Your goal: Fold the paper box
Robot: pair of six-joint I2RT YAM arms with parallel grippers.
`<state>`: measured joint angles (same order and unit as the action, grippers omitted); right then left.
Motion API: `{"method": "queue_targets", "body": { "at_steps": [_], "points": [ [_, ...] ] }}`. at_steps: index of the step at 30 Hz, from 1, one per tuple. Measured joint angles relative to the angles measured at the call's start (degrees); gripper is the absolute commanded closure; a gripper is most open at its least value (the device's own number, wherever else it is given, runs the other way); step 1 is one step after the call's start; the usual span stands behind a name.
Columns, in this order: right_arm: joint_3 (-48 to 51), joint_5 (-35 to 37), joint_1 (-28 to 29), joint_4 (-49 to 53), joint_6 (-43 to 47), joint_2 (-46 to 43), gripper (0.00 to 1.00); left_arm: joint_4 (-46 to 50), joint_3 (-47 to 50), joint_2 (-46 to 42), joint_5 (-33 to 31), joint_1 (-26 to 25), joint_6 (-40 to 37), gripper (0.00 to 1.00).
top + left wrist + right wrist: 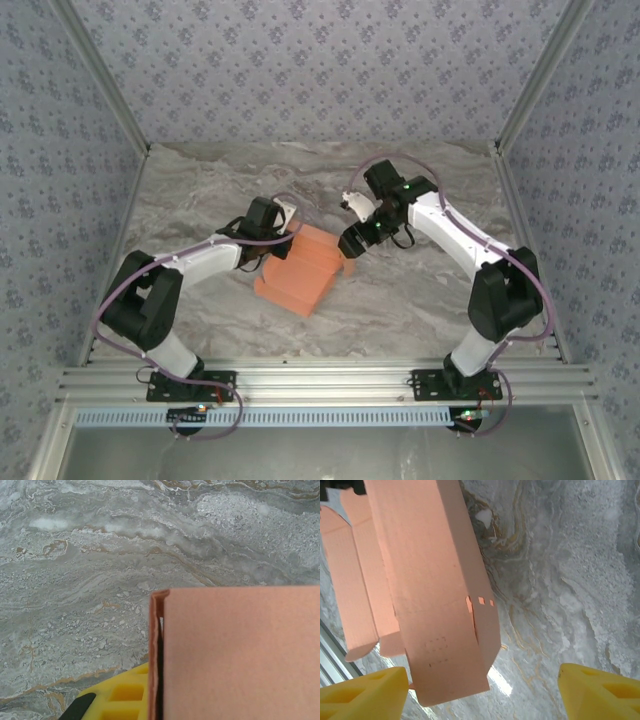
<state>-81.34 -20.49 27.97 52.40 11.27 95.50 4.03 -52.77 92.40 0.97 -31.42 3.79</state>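
The paper box is salmon-orange cardboard, partly folded, lying mid-table between the two arms. My left gripper is at its far left corner. In the left wrist view a doubled wall of the box runs right beside one yellow finger, and a flat panel hides the other finger; the jaws are shut on that wall. My right gripper is at the box's right end and stands open. Its yellow fingertips are wide apart, and the box's end flap hangs between them, closer to the left one.
The marble table has bare room to the right of and behind the box. Patterned walls close in the back and both sides. An aluminium rail carrying the arm bases runs along the near edge.
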Motion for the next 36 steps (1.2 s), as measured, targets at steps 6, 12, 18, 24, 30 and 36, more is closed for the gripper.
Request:
{"method": "queue_targets", "body": {
  "at_steps": [6, 12, 18, 24, 30, 36],
  "points": [
    [-0.02, 1.99, 0.72, 0.81, 0.24, 1.57, 0.19, 0.55, -0.07, 0.00, -0.28, 0.00, -0.81, 1.00],
    [-0.68, 4.44, 3.34, 1.40, 0.17, 3.63, 0.18, 1.38, -0.07, 0.04, -1.01, 0.02, -1.44, 1.00],
    [-1.57, 6.51, 3.72, 0.96, -1.07, 3.45, 0.17, 1.40, -0.07, 0.28, -1.92, 0.00, -0.66, 1.00],
    [3.39, 10.78, 7.02, -4.79, -1.81, -3.61, 0.15, 1.84, -0.39, 1.25, -1.90, 0.00, 1.90, 1.00],
    [6.88, 14.32, 9.51, -10.58, -3.08, -6.95, 0.15, 3.41, -2.67, 2.54, -1.90, 0.00, 3.63, 1.00],
    [9.88, 23.21, 10.43, -14.97, -6.16, -5.53, 0.16, 4.04, -2.95, 2.56, -1.07, 0.20, 5.33, 1.00]
  ]
}}
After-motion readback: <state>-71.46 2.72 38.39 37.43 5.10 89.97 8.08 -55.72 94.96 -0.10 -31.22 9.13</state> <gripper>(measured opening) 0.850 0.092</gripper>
